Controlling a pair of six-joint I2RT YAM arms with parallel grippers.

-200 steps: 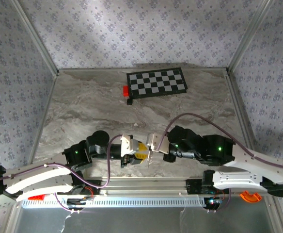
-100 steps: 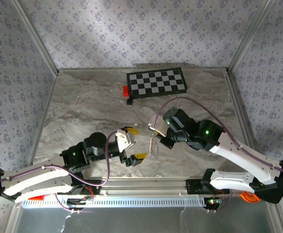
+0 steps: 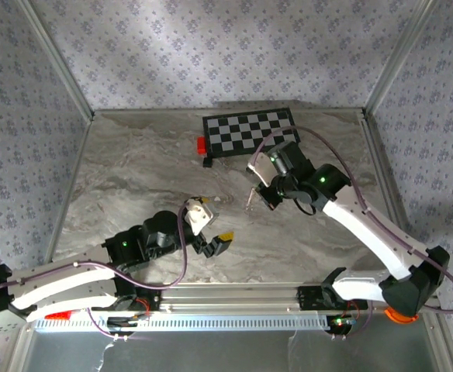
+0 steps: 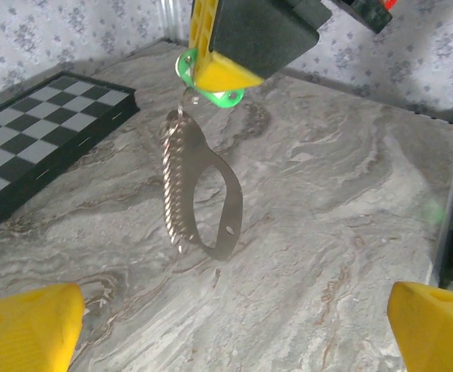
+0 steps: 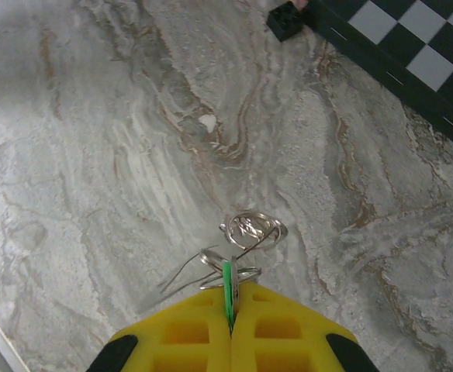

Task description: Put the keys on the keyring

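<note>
The keyring [image 5: 250,226] hangs upright by its green tag [image 4: 220,97], chain [image 4: 172,186] and flat silvery key [image 4: 236,198] dangling.

Marble table [image 3: 126,178] seen in part across left half and centre. Far edge taken up by checkerboard [image 3: 251,132]; red block [image 3: 201,144] and black block [image 3: 208,162] set by its near-left corner. Path ahead of left gripper [image 3: 213,222] blocked by keyring [image 4: 199,194] hung from right gripper [image 3: 253,184].

Keyring [image 4: 237,203]: shiny metal; fingers [image 4: 25,325]: matt yel. plastic; table [image 4: 327,232]: smooth, marble-look surf.
</note>
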